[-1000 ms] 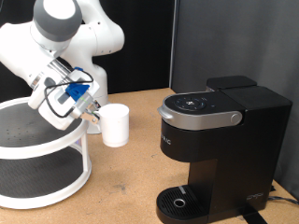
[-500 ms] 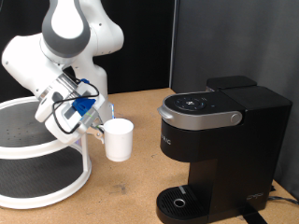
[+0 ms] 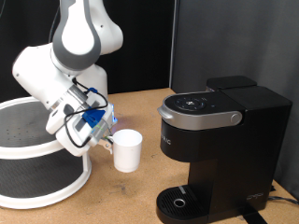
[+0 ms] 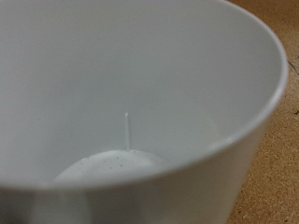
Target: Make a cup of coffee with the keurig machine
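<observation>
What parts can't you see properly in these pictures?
- Gripper: in the exterior view, blue parts and cables cover its fingers, so the hold on the cup is unclear; the wrist view shows no fingers.
- Cup handle: not visible in either view.
- Coffee machine: the lower edge of its front base is cut off by the exterior view's edge.
- Round white shelf: cut off at the left.

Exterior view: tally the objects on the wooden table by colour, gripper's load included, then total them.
White: 2 - the cup, carried at the gripper and filling the wrist view, and the round two-tier rack at the exterior view's left.
Black: 1 - the keurig machine at the exterior view's right.
Total: 3
</observation>
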